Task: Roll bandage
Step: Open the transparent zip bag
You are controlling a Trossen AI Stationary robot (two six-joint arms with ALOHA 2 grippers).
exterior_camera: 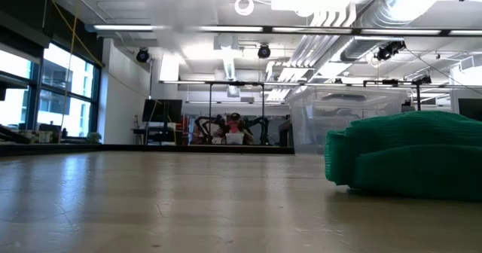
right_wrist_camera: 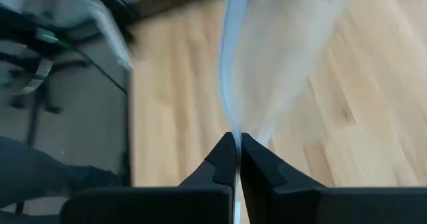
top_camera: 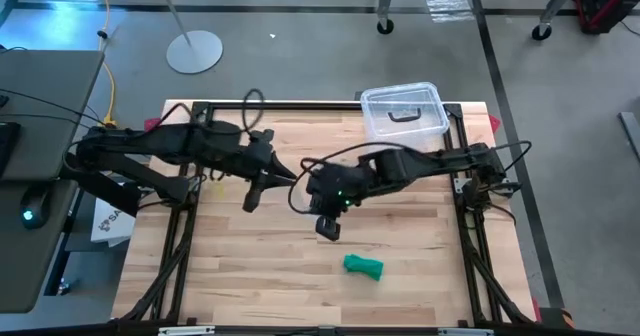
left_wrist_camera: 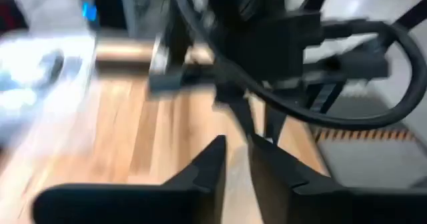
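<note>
We see the small green fabric bandage roll (top_camera: 363, 266) lying on the wooden surface (top_camera: 250, 266), near our clenched right gripper (top_camera: 328, 229); the left gripper (top_camera: 250, 202), slightly parted and empty, hangs farther off.

The left gripper (left_wrist_camera: 237, 159) fills the foreground, its two dark fingers (left_wrist_camera: 208, 167) set a narrow gap apart above the pale wooden table (left_wrist_camera: 133, 137). Beyond the fingertips hangs the dark body of the other arm (left_wrist_camera: 280, 47), with a thick black cable (left_wrist_camera: 360, 111) looping from it towards the table's far edge, where orange-and-black striped tape (left_wrist_camera: 363, 135) marks the floor. A blurred pale shape (left_wrist_camera: 30, 74) sits off to one side, too smeared to identify.
</note>
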